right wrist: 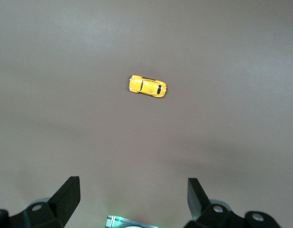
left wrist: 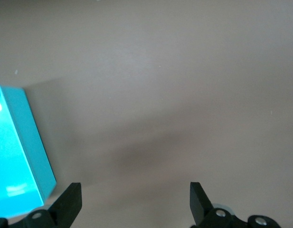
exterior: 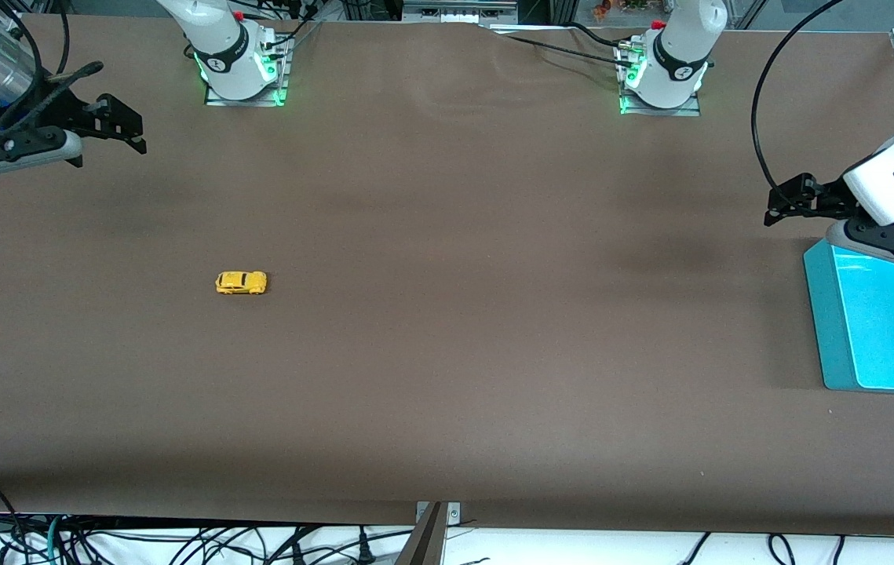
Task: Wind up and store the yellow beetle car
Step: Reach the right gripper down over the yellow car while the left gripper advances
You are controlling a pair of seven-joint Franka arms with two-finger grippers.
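A wide table (exterior: 447, 353) covered in smooth, matte brown material fills the front view, faintly creased near the robots' bases. Two white Franka arms with rounded, glossy shells stand on metal base plates lit by green lights along the table's upper edge.

At the right arm's end of the table, the right gripper (exterior: 129, 129) hangs in the air over bare brown surface. It is black and angular, and its two flat fingers stand wide apart with nothing between them. In the right wrist view the same gripper (right wrist: 132, 199) shows as two dark wedge-shaped fingertips (right wrist: 68, 192) spread wide.

The yellow beetle car (exterior: 241, 282) rests on its wheels on the tabletop, toward the right arm's end and nearer to the front camera than the right arm's base. It is tiny, bright and glossy, with a rounded, domed body and dark windows. It lies alone, well apart from both grippers. The right wrist view shows the car (right wrist: 147, 86) from above.

At the left arm's end, the left gripper (exterior: 780, 205) hovers above the table, just beside a turquoise bin (exterior: 827, 329) with smooth, shiny sloping walls and a rectangular shape. Its black fingers are also spread wide and hold nothing. The left wrist view shows this gripper (left wrist: 135, 202) and one corner of the bin (left wrist: 39, 156).
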